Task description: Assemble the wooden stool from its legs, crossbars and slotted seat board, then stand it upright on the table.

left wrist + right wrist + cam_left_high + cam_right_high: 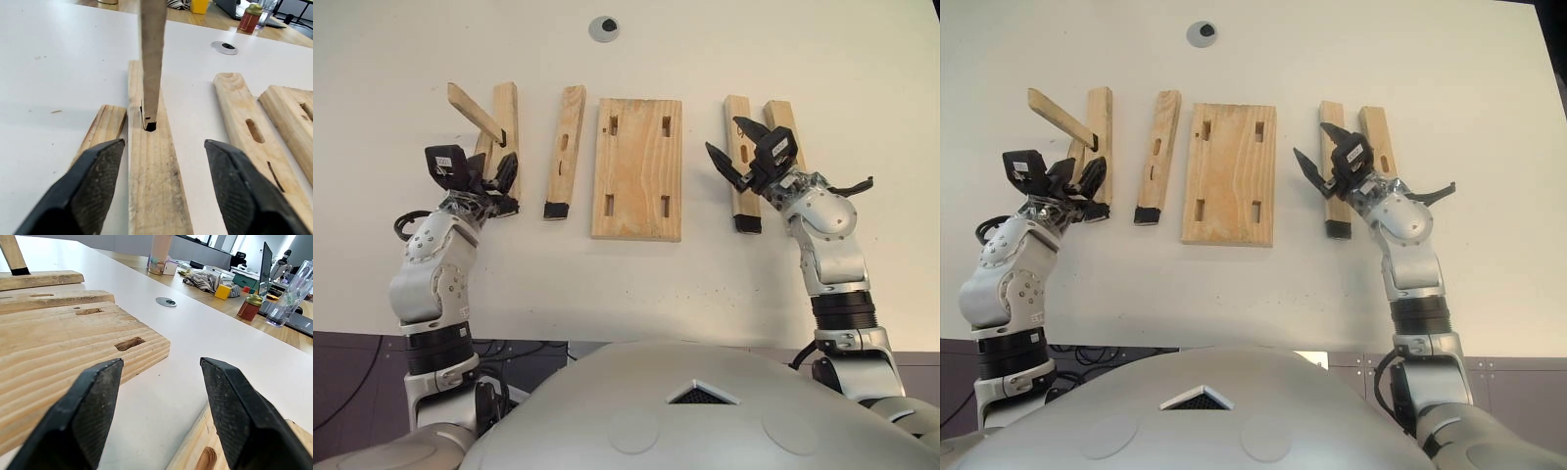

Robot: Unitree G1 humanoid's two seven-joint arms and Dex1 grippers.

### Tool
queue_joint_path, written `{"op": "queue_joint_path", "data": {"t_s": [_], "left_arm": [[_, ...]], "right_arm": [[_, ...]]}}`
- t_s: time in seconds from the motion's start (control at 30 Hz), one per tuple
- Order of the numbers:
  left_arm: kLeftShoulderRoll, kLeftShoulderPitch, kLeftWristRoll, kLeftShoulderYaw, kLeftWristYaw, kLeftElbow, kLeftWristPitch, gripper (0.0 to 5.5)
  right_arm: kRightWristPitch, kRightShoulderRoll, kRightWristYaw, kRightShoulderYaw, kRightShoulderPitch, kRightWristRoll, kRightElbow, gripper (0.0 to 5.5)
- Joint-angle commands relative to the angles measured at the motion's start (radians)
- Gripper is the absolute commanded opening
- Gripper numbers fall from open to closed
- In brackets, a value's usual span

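The slotted seat board [636, 166] lies flat mid-table. To its left lies a leg [566, 147]. Farther left, another leg [509, 113] has a crossbar [473, 110] standing tilted in its slot [150, 126]. A short wooden piece [105, 128] lies along that leg's outer side. My left gripper [499, 176] is open over the near end of this leg, its fingers [93, 191] straddling it. Two more legs [739, 166] [781, 122] lie right of the board. My right gripper [724, 137] hovers open between the board [58, 347] and the nearer right leg [205, 455], holding nothing.
A grey round grommet [603, 28] sits in the white table [862, 78] beyond the board. Bare table surface lies in front of the parts and at far right. The wrist views show another desk with a gold-capped bottle [249, 306] and clutter behind the table.
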State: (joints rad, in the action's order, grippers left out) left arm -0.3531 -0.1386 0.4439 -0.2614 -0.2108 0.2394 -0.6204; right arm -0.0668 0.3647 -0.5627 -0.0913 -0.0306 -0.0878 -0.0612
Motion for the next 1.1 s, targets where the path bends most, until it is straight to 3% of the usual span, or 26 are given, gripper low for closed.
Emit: {"op": "queue_joint_path", "data": {"t_s": [0.03,0.3,0.53,0.63,0.77,0.83,0.97,1.03,1.1], "left_arm": [[0.009,0.02,0.013,-0.007,0.027,0.015,-0.08,3.12],[0.02,0.01,-0.028,0.014,0.055,-0.028,-0.133,3.12],[0.002,-0.005,-0.098,0.087,0.035,-0.035,-0.129,2.05],[-0.004,-0.001,-0.109,0.1,0.007,-0.033,-0.097,1.99],[0.025,0.056,-0.11,0.036,0.032,-0.03,-0.007,1.99],[0.035,0.127,-0.049,0.0,0.006,0.012,0.009,1.99],[0.087,0.285,0.227,-0.03,-0.06,0.105,-0.142,1.99],[0.122,0.345,0.454,-0.064,-0.077,0.095,-0.267,1.99],[0.142,0.385,0.685,-0.076,-0.093,0.075,-0.376,1.99]], "right_arm": [[-0.007,0.007,-0.003,-0.005,0.003,0.013,0.004,2.88],[-0.008,0.005,-0.006,-0.01,0.002,0.022,-0.004,2.88],[-0.004,-0.001,0.002,-0.015,-0.002,0.022,-0.003,2.88],[-0.006,-0.006,0.009,-0.015,-0.004,0.022,0.0,2.88],[-0.025,-0.013,0.041,0.008,-0.024,0.018,0.002,2.88],[-0.025,-0.01,0.051,0.037,-0.056,-0.006,0.008,2.88],[0.023,-0.025,0.038,0.095,-0.168,-0.107,0.012,2.88],[0.128,-0.048,0.003,0.112,-0.214,-0.222,0.03,2.88],[0.364,-0.081,-0.009,0.17,-0.263,-0.47,0.068,2.88]]}}
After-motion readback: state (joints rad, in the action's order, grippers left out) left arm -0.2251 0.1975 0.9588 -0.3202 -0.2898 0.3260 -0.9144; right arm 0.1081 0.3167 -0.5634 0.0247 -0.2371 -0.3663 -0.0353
